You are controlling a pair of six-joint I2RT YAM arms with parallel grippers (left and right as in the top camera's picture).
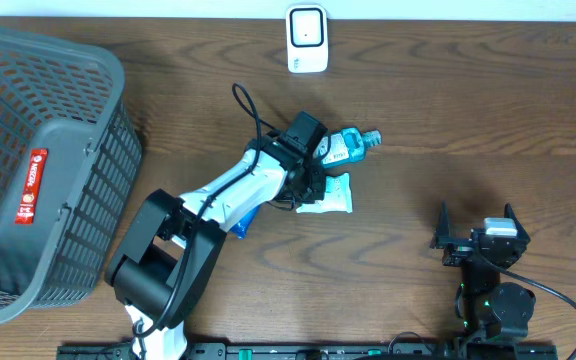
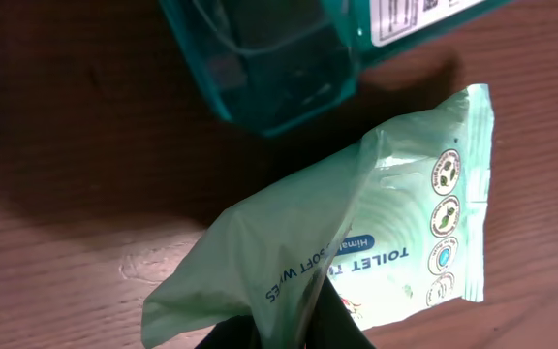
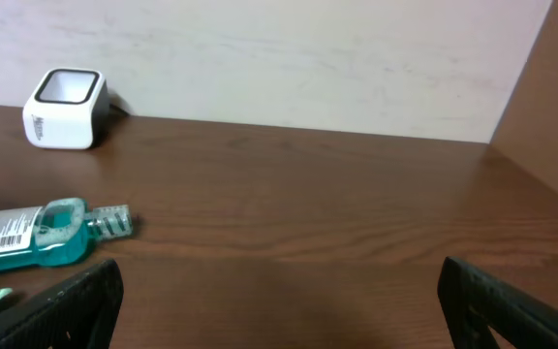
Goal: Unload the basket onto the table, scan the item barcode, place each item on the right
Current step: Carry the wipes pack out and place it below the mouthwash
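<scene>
Left arm (image 1: 230, 190) in white shells with black joints, bulky black base motors, thin black cable (image 1: 256, 115) looped near the wrist, right arm (image 1: 496, 305) all black, small green lights (image 1: 488, 300) on its base, silver block (image 1: 501, 228) near right claw (image 1: 476, 224), flat matte black fingers (image 3: 76, 305)

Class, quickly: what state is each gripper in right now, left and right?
Left gripper: closed, pinching the edge of the green wipes packet.
Right gripper: open, holding nothing.
</scene>
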